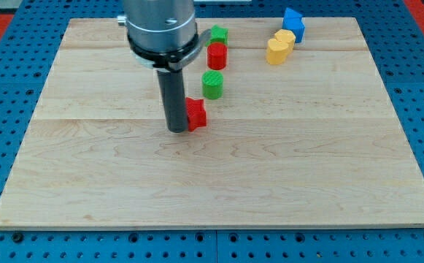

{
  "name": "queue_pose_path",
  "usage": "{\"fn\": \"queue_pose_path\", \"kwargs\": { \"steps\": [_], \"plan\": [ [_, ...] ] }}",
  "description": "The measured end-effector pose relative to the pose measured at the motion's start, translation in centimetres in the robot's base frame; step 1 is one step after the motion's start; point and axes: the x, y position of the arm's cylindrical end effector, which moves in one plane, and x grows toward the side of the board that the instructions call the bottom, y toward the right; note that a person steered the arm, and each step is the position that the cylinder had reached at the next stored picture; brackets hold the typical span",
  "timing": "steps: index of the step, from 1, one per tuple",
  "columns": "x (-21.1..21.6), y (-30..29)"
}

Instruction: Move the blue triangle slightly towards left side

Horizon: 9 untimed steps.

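A blue block [293, 23], its shape hard to make out, sits near the view's top right, touching a yellow block [285, 38]. My tip [176, 130] rests on the board left of centre, far down and left of the blue block. It is right beside a red block [196, 113], which lies at its right. The arm's body hides part of the board's top edge.
A second yellow block [276, 52] lies just below-left of the first. A green block [219, 33], a red cylinder [217, 56] and a green cylinder [212, 85] form a column right of the rod. The wooden board [306, 168] lies on a blue pegboard.
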Motion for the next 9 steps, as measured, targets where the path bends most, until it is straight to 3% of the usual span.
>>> {"fn": "queue_pose_path", "kwargs": {
  "steps": [2,3,4,7,8,9],
  "plan": [
    [1.0,4.0],
    [4.7,6.8],
    [2.5,14.6],
    [-17.7,26.5],
    [-25.0,27.8],
    [-26.7,27.1]
  ]
}}
